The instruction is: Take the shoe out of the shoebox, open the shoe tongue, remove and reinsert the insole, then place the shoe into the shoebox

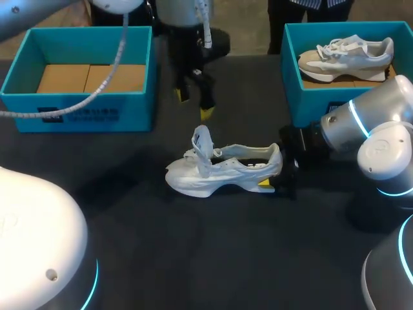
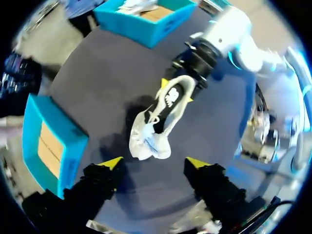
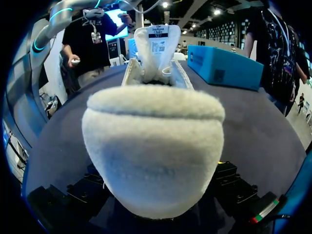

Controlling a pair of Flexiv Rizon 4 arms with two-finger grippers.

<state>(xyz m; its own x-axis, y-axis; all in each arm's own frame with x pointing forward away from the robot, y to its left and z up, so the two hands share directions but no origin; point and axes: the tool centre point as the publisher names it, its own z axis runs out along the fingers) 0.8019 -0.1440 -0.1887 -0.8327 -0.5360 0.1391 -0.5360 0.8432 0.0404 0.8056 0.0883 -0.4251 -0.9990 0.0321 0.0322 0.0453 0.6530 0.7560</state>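
White sneaker is lying at middle of worktop, tongue standing up. Right gripper is clamping heel from both sides; left gripper is hanging above, fingers wide apart. Judging: left should be pinching insole edge near heel and peeling slowly, right holding firm.

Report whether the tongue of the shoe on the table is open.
Open: the tongue stands upright off the shoe, leaving its opening exposed.

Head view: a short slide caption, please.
Right gripper holds the white shoe by its heel; left gripper open beyond.
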